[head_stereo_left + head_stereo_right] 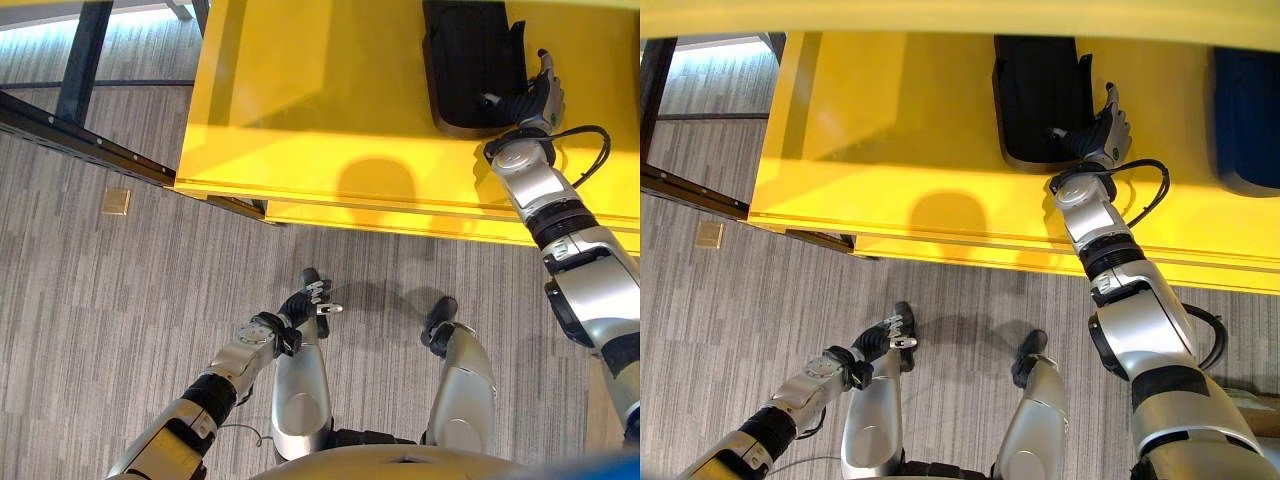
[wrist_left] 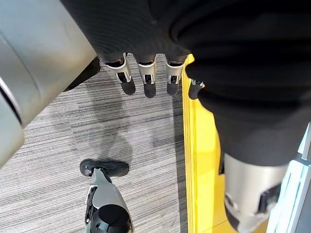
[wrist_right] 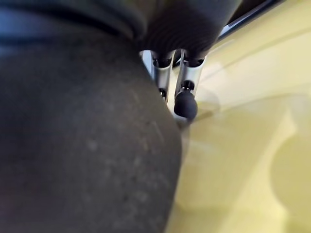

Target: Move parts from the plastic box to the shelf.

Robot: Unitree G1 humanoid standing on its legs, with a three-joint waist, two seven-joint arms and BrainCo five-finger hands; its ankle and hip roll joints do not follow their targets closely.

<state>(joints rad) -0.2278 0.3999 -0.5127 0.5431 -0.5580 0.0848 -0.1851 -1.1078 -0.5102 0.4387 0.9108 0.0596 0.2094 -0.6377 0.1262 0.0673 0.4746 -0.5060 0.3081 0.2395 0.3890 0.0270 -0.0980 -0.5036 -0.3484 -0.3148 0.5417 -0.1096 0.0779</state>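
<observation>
Black part (image 1: 1038, 95) on yellow shelf (image 1: 910, 130) against right hand (image 1: 1102, 130); no writing legible.

A black part (image 1: 1040, 95), a flat dark piece with rounded corners and a raised rim, lies on the yellow shelf (image 1: 900, 160) near its far edge, well back from the front edge, its right side against the right hand (image 1: 1105, 130).

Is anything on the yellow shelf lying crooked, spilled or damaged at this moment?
Nothing stands out. The black part lies flat and square on the yellow shelf, with the right robot hand at its edge. No spill or damage shows.
</observation>
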